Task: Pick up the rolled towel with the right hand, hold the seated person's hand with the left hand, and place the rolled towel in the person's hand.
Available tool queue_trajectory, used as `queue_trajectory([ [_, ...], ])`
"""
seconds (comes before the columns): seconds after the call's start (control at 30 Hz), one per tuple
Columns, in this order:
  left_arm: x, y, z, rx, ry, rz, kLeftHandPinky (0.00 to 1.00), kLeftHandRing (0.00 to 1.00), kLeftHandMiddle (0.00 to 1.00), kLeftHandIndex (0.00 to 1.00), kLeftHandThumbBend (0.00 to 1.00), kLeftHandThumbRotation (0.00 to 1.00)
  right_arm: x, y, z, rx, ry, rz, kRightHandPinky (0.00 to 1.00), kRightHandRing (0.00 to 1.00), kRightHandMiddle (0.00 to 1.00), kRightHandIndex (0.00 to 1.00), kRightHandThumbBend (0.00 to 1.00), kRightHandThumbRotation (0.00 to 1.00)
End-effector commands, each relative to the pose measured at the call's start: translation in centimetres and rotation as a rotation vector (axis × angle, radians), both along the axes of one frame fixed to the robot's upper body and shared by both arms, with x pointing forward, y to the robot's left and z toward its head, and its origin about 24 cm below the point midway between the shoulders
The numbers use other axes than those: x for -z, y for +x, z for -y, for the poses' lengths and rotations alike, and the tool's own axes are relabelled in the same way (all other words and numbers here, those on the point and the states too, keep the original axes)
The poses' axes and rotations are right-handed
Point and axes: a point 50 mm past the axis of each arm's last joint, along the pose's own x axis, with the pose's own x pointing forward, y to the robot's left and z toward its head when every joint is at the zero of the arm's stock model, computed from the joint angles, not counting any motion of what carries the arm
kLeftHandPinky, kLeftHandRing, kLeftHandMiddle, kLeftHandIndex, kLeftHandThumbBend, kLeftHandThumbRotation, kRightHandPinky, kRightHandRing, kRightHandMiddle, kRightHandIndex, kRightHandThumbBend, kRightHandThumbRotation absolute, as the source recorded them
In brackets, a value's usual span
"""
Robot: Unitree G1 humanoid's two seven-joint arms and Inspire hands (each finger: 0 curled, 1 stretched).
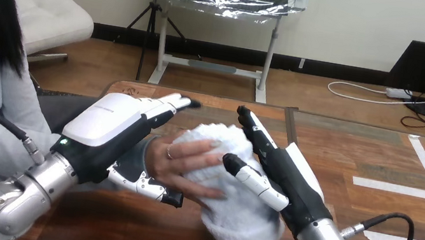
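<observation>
Rolled towel [241,228], white and thick, stands tilted near the middle of the head view over the wooden counter [134,233]. Its upper end leans away toward the far side and its lower end points toward the near edge; I cannot tell whether that lower end rests on the wood.

The person's hand [188,158] comes in from the view's left and lies across the towel's left face, its fingers spread over the cloth.

The robot's left hand [106,126] lies over the person's wrist. Its fingers [170,104] reach nearly straight over the top, and its thumb runs along the underside of the person's hand, so that hand lies loosely between them.

The robot's right hand [293,184] is against the towel's right side. Its fingers [254,126] stretch up along the far side of the roll while the thumb crosses the near face, its tip just beside the person's fingertips. The roll sits loose between thumb and fingers.
</observation>
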Motion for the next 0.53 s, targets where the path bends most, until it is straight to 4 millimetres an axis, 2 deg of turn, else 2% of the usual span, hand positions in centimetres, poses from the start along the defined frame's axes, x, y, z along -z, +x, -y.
queue_trajectory([
  [0.0,-1.7,0.5,-0.4,-0.009,-0.014,0.075,0.93,1.00,1.00,1.00,1.00,0.66,-2.7,1.6,-0.1,-0.028,-0.023,0.125,1.00,1.00,1.00,1.00,1.00,0.91],
  [0.5,-2.5,-0.1,-0.7,0.008,-0.072,0.094,0.94,1.00,1.00,1.00,1.00,0.73,-3.2,2.0,1.3,0.028,-0.042,0.192,1.00,1.00,1.00,1.00,1.00,0.94],
])
